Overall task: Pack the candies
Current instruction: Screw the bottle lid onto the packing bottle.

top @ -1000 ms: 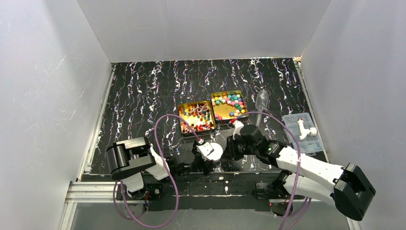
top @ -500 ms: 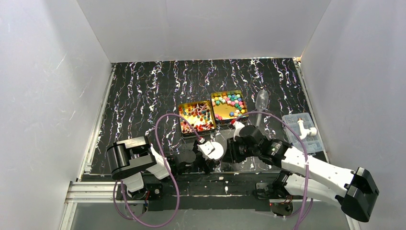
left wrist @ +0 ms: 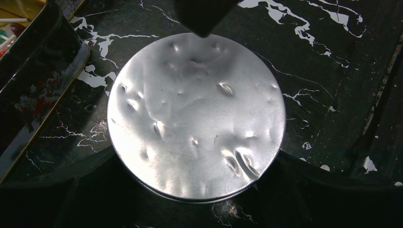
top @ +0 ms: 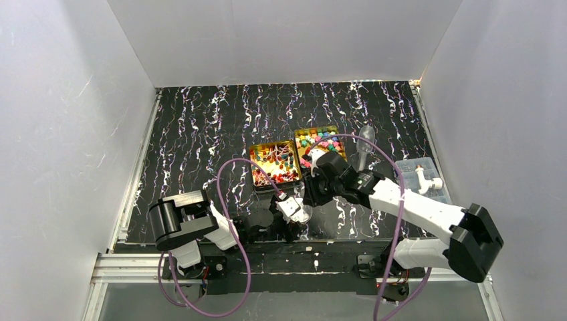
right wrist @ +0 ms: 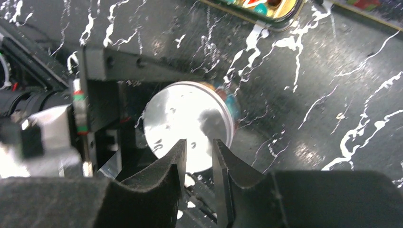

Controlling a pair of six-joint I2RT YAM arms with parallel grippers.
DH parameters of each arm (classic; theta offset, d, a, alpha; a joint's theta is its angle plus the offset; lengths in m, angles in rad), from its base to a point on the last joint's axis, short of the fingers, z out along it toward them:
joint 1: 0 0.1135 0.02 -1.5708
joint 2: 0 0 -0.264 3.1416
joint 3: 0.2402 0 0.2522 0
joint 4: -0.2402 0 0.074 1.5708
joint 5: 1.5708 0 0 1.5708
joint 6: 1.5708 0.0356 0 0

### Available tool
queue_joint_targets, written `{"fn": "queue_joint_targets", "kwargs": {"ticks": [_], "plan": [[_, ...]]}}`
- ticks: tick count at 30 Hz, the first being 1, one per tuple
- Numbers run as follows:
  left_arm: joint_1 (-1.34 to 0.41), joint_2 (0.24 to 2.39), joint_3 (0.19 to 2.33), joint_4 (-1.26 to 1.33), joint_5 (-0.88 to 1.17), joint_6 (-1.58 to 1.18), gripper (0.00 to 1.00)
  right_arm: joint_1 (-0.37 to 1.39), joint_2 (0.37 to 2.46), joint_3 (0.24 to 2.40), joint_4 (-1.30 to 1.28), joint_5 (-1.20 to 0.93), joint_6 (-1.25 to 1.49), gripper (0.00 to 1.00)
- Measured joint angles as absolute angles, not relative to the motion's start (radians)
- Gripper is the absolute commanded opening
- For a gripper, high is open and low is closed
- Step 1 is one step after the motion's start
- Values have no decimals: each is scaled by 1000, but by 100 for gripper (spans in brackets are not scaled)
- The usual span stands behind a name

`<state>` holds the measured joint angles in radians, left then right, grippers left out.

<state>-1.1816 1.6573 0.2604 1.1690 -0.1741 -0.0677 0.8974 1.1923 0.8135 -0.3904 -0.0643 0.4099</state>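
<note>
At the counter's (top: 200, 134) near edge, the left hand (left wrist: 197, 180) grips a small jar (left wrist: 195, 109) by its sides. The right hand (right wrist: 198, 145) hovers just above its round lid (right wrist: 180, 118), fingers a narrow gap apart, nothing between them. Beyond, two open gold tins (top: 251, 160) sit side by side holding the candies (top: 325, 140): lollipops in the left, round lumps in the right.

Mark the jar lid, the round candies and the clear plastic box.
jar lid (left wrist: 196, 116), left wrist view, centre of the lid's top.
round candies (top: 325, 140), top view, middle of the pile.
clear plastic box (top: 409, 167), top view, its far left corner.
</note>
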Motion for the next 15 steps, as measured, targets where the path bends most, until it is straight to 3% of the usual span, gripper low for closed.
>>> {"fn": "queue_joint_targets", "kwargs": {"ticks": [15], "plan": [[-1181,1651,261,1158,-168,-66,46,785,1402,862,-302,-221,310,37]]}}
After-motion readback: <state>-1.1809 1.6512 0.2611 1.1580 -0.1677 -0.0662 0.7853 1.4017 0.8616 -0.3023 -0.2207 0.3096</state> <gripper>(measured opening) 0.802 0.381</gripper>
